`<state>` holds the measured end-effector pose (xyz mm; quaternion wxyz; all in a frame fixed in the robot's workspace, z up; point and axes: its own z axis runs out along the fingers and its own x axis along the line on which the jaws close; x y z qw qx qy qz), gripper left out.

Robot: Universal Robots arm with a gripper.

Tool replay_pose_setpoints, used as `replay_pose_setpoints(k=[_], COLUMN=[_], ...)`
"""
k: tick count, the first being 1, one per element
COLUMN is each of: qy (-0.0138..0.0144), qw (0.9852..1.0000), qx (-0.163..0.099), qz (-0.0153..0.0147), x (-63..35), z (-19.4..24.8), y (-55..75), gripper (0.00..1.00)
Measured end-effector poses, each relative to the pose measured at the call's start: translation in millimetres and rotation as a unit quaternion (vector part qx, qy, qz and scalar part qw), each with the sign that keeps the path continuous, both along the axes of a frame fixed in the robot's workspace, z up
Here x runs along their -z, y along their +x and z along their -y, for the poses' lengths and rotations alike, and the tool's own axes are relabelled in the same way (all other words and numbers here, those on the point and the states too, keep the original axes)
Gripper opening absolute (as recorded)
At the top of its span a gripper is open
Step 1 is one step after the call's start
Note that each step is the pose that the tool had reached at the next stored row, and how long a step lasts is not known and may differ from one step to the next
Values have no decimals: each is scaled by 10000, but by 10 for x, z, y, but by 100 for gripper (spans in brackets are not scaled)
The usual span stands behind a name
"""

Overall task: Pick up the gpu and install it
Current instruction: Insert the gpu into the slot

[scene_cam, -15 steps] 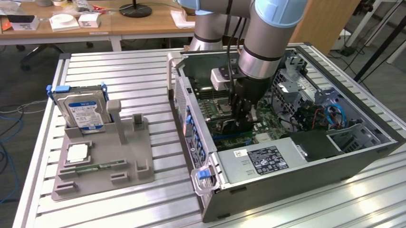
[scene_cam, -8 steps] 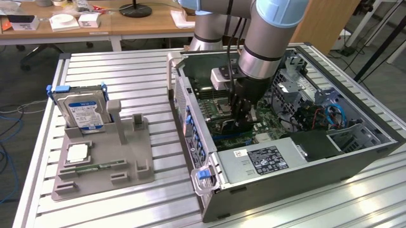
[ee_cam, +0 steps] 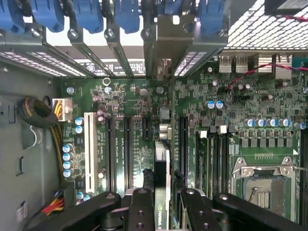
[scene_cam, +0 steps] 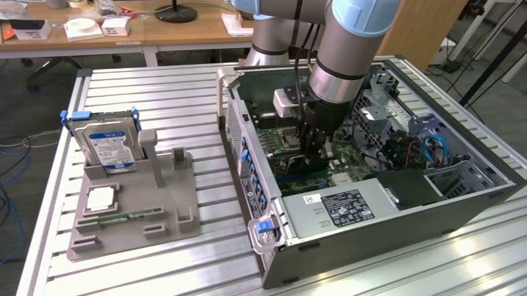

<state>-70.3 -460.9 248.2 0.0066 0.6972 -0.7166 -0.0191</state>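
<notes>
Reaching down into the open computer case, lying on its side on the slatted aluminium table. Gripper hanging low over the green motherboard, black fingers partly closed and clamping the gpu by its upper edge. Holding the card on edge, thin and flat, its plane standing upright off the board. In the wrist view, showing as a narrow strip seen edge-on between the two finger pads, with green lettering on a dark face near the grip. Long axis running parallel to the dark expansion slots, one end pointing toward the row of blue slot clips and perforated metal covers at the case's rear wall. Whether the card's lower edge is touching its slot cannot be told.

Sitting beside the dark slots: one longer white slot, glossy plastic. Clustering near it, small cylindrical capacitors with silvery-blue tops. Showing a square metal-framed CPU socket on the same board.

Standing at the exterior view's left, well apart from the case: a grey moulded parts holder, matte, with upright posts. Resting upright in it, a silver hard drive with a blue label; lying flat lower down, a square processor chip and a narrow green memory stick.
</notes>
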Motion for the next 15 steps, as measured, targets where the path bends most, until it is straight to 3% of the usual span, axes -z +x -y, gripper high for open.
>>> replay_pose_setpoints(k=[15], qy=[-2], qw=[10000], qx=[0], qz=[-1], x=[-1], z=[-2], y=[0], gripper=[26])
